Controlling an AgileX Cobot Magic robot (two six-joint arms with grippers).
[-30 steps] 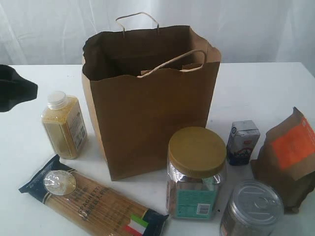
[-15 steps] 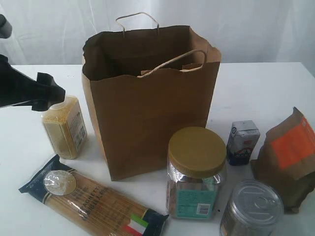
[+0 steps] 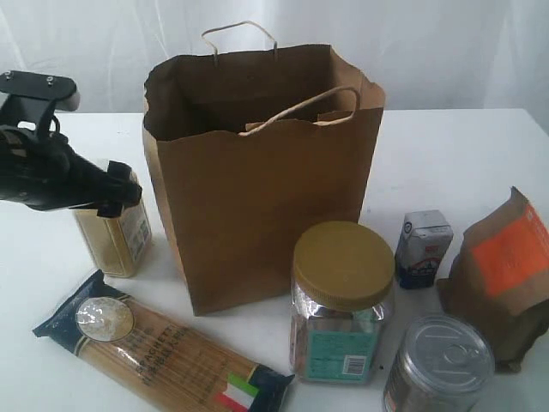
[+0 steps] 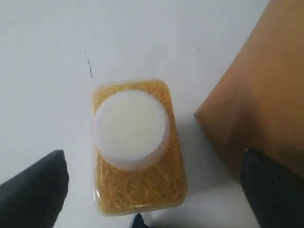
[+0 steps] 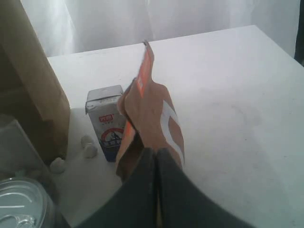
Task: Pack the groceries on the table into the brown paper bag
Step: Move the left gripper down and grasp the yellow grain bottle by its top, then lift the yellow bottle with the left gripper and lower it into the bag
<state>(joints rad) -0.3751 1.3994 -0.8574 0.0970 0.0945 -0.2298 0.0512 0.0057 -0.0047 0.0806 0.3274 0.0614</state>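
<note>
fingers (image 4: 35, 190) of the left gripper (image 4: 153, 156) stand spread wide, holding nothing, one on each side of the yellow-grain bottle (image 4: 137, 142). the bottle stands upright on the table (image 4: 47, 47), directly below and between them. just past the outer side of one finger rises the brown paper bag (image 4: 256, 95), near the bottle but apart from it. the bottle looks like stiff clear plastic, squarish with rounded corners, packed full of fine golden grain under a round, smooth white cap. i judge it fairly heavy and rigid, unlikely to crush, though its glossy walls could slip. the flat sides below the shoulder seem the best hold, not the cap. the right gripper (image 5: 154, 164) has its fingers pressed together on nothing, just before the creased, soft brown pouch with orange label (image 5: 152, 104).
</note>
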